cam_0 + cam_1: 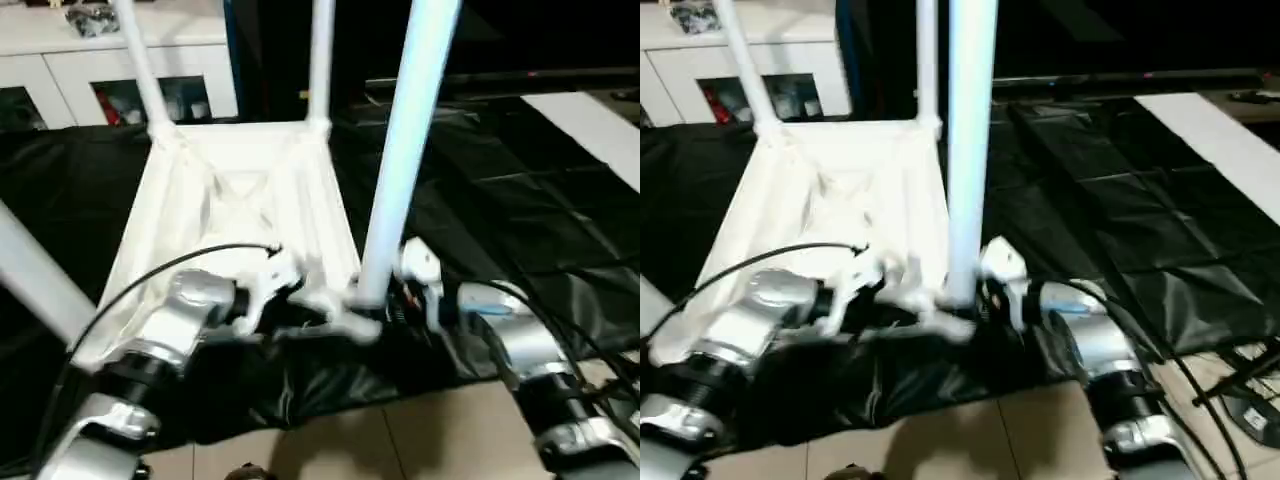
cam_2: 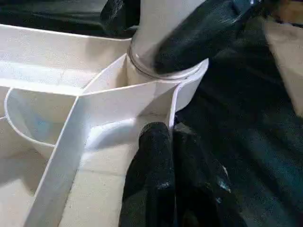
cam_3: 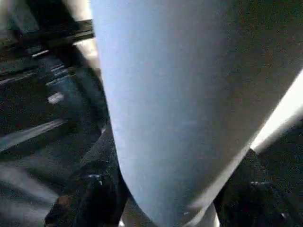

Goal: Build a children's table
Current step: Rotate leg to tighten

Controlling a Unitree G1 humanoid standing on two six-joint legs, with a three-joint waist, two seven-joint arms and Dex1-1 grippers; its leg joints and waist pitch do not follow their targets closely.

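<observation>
Four white tube legs point(image 1: 400, 150) stand up from the upturned ribbed table point(image 1: 240, 200) on black sheet point(image 1: 520, 200); right gripper point(image 3: 156, 208) clamps nearest leg at its socket; left gripper point(image 2: 173, 156) pinches table's rim beside it.

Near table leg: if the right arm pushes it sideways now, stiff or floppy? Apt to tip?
Probably stiff: the leg is a straight round tube. Likely light, being hollow-looking plastic. It may lever or tip the upturned tabletop, since it stands tall in the corner socket and the top just rests on black sheeting.
</observation>
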